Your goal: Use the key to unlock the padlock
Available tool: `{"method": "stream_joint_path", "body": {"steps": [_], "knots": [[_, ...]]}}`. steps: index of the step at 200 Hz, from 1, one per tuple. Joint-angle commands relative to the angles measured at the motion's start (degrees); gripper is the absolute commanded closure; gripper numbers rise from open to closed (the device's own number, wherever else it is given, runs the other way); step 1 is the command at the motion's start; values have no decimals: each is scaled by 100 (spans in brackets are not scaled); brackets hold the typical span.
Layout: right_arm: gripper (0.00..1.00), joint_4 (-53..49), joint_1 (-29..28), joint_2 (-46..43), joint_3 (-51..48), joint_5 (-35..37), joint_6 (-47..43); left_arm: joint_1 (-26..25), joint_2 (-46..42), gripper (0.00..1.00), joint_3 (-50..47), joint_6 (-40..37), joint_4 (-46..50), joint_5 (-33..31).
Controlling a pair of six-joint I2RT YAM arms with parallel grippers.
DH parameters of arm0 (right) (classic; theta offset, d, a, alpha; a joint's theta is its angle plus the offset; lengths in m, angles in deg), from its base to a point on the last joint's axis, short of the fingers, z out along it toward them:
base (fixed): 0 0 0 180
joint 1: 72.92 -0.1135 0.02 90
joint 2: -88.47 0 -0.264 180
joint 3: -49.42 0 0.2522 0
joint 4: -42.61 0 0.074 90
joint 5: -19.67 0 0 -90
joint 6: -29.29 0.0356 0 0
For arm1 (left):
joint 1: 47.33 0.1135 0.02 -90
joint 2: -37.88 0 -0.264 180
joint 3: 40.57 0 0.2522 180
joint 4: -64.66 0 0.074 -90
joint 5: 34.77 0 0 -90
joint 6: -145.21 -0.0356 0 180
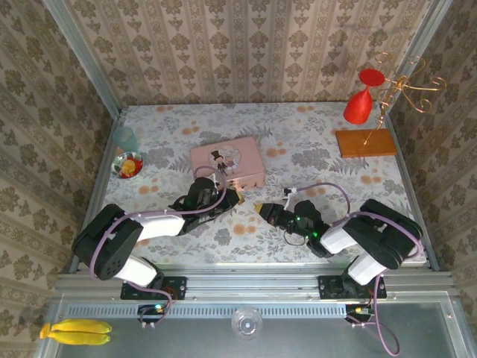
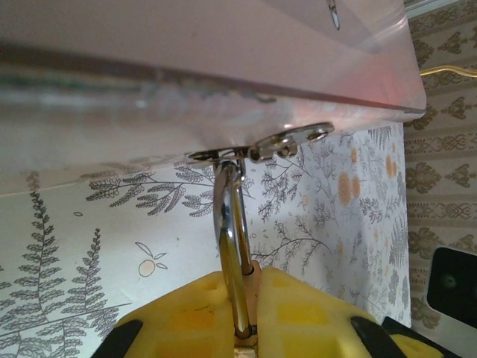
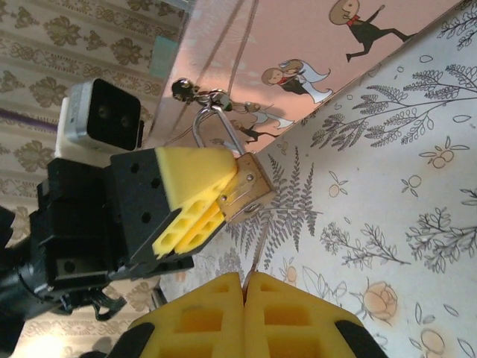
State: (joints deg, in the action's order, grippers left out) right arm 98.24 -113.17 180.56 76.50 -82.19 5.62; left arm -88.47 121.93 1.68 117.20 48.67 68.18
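Observation:
The small brass padlock (image 3: 250, 195) hangs by its silvery shackle (image 2: 231, 216) from the hasp of the pink picture tin (image 1: 227, 164). My left gripper (image 2: 250, 321) is shut on the padlock's body, its yellow fingers (image 3: 190, 186) clamping it from the left in the right wrist view. My right gripper (image 3: 244, 287) is shut on the key (image 3: 257, 253), a thin blade seen edge-on. The key points up at the padlock's underside. Its tip lies right at that face; I cannot tell whether it is inserted. In the top view both grippers (image 1: 235, 198) (image 1: 261, 209) meet in front of the tin.
A red goblet (image 1: 361, 101) and a gold wire stand on a wooden base (image 1: 365, 142) sit at the back right. A small bowl (image 1: 128, 165) and a clear glass (image 1: 124, 138) stand at the left edge. Bananas (image 1: 74, 332) lie off the table, near left.

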Motion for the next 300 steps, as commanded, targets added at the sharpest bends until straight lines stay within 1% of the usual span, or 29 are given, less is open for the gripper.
{"method": "stream_joint_path", "body": {"steps": [1, 24, 61, 96, 155, 197, 255, 300], "knots": [[100, 551, 44, 230, 198, -326, 346, 87, -67, 100, 166, 33, -697, 26], [100, 539, 191, 156, 228, -397, 383, 141, -18, 100, 196, 125, -788, 21], [100, 557, 625, 340, 399, -992, 506, 246, 121, 100, 461, 154, -828, 80], [100, 558, 658, 479, 655, -1224, 504, 373, 429, 100, 535, 310, -1164, 110], [100, 574, 996, 1011, 1113, -1574, 522, 735, 1281, 100, 738, 637, -2044, 343], [100, 581, 1189, 1513, 1575, -1848, 595, 939, 1641, 100, 930, 671, -2198, 488], [100, 585, 1355, 2091, 2137, -2108, 768, 1237, 1923, 100, 1079, 706, -2370, 662], [100, 600, 1370, 2443, 2466, -2224, 820, 1381, 2222, 100, 1220, 824, -2620, 813]]}}
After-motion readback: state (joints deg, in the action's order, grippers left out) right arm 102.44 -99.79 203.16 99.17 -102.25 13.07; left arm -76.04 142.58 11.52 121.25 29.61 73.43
